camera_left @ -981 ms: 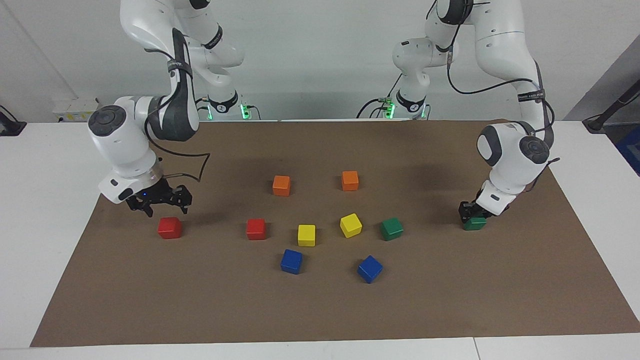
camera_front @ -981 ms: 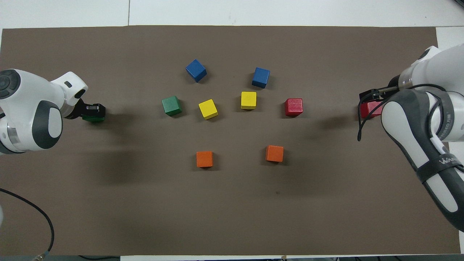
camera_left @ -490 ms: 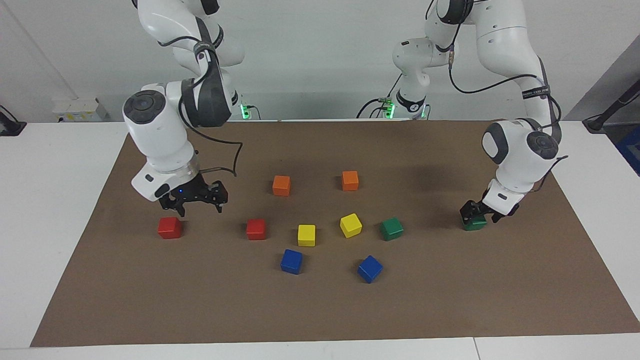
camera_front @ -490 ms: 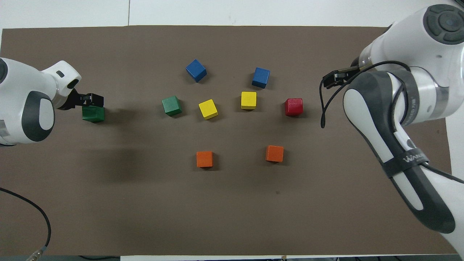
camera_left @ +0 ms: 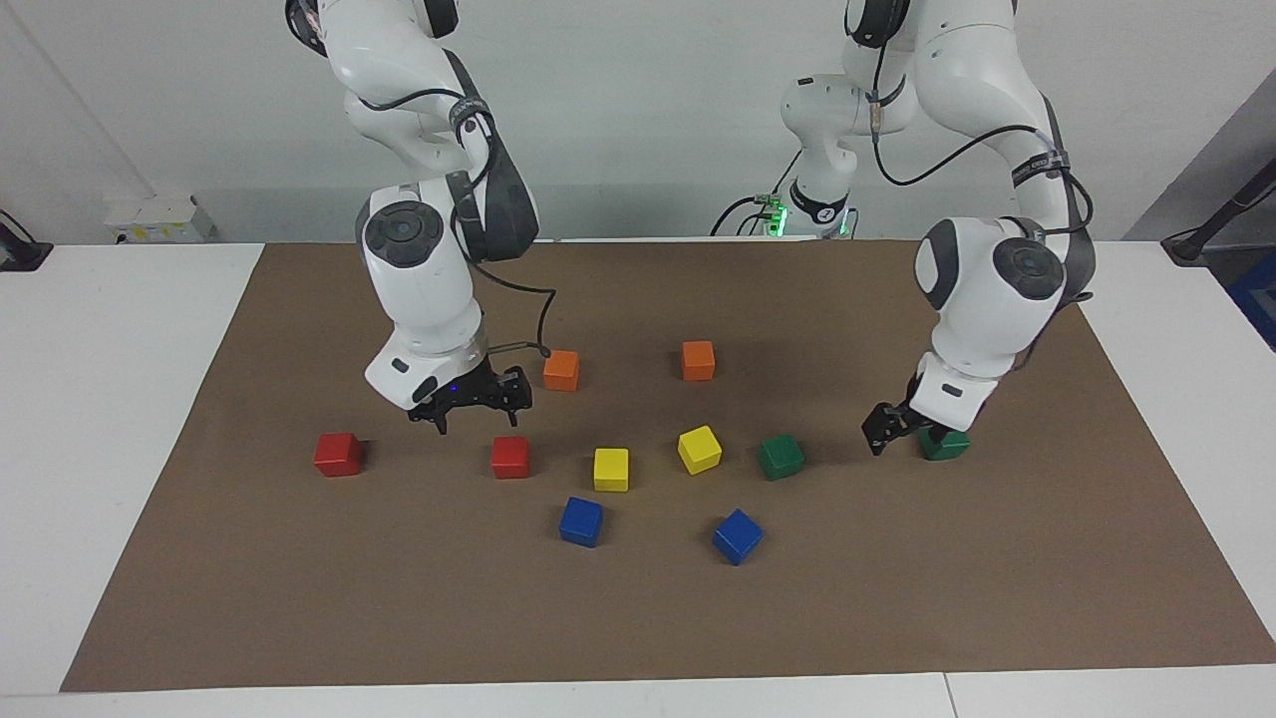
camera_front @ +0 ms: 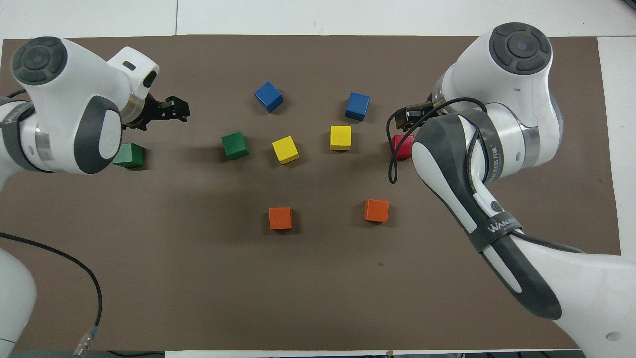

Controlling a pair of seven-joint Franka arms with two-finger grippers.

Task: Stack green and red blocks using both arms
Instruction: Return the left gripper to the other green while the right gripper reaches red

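Two red blocks lie on the mat: one (camera_left: 338,454) toward the right arm's end, hidden under the arm in the overhead view, and one (camera_left: 509,457) (camera_front: 402,146) nearer the middle. Two green blocks lie there too: one (camera_left: 944,443) (camera_front: 128,154) toward the left arm's end and one (camera_left: 781,456) (camera_front: 235,145) nearer the middle. My right gripper (camera_left: 478,411) (camera_front: 411,116) is open and empty, high over the mat beside the middle red block. My left gripper (camera_left: 885,431) (camera_front: 171,107) is open and empty, well above the mat between the two green blocks.
Two orange cubes (camera_left: 561,370) (camera_left: 698,360) lie nearer the robots. Two yellow cubes (camera_left: 611,469) (camera_left: 699,449) sit between the middle red and green blocks. Two blue cubes (camera_left: 581,521) (camera_left: 738,536) lie farther out. All rest on a brown mat (camera_left: 638,618) on a white table.
My right gripper moved from beside the outer red block to the middle red block. My left gripper let go of the outer green block, rose and moved toward the middle.
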